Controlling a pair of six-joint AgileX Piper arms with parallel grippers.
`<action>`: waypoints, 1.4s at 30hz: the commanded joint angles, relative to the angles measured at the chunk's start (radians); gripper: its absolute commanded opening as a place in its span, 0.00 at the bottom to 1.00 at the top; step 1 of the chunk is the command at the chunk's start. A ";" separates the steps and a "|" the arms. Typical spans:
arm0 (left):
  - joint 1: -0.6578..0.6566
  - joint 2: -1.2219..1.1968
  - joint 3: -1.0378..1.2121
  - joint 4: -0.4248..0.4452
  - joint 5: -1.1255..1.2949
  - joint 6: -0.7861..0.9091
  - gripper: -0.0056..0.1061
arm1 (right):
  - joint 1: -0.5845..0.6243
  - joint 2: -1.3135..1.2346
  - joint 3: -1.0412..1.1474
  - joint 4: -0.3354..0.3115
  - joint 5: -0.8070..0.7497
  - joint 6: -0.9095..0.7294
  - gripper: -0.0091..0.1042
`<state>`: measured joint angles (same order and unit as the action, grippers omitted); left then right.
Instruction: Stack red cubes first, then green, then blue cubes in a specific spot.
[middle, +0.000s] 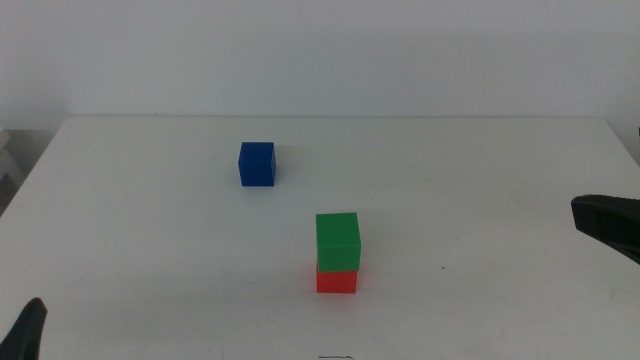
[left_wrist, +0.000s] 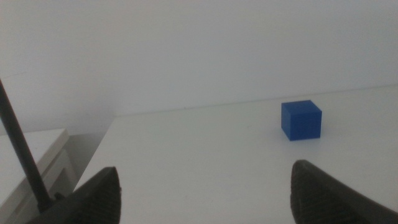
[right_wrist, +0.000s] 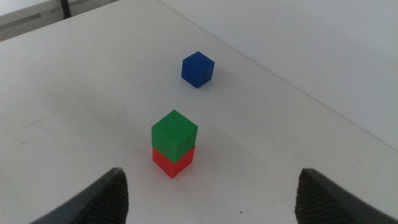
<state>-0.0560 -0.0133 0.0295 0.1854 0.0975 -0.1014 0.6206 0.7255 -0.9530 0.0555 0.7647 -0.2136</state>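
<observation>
Upper left of centre on the white counter, the blue cube sits alone, not yet stacked.
Green cube rests on red cube at lower centre. Left gripper and right gripper both have fingers spread wide, empty. Blue looks light, rigid, matte; I'd pinch two opposite flat faces squarely.

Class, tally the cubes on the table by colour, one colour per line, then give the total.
Red cube: 1, at the bottom of the stack
Green cube: 1, resting on the red one
Blue cube: 1, standing alone on the table, apart from the stack
Total: 3 cubes
</observation>
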 joint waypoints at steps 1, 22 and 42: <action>0.000 -0.019 -0.008 0.007 -0.050 -0.005 0.89 | -0.007 -0.002 -0.023 -0.001 -0.073 -0.009 0.82; -0.007 0.921 -0.961 -0.158 0.621 -0.001 0.89 | -0.007 -0.001 -0.023 -0.005 -0.073 -0.009 0.82; -0.177 1.840 -1.766 -0.229 0.919 -0.026 0.89 | -0.007 -0.001 -0.023 -0.008 -0.072 -0.009 0.82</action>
<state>-0.2223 1.8069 -1.6391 -0.0167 1.0080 -0.1180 0.6204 0.7255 -0.9519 0.0545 0.7647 -0.2136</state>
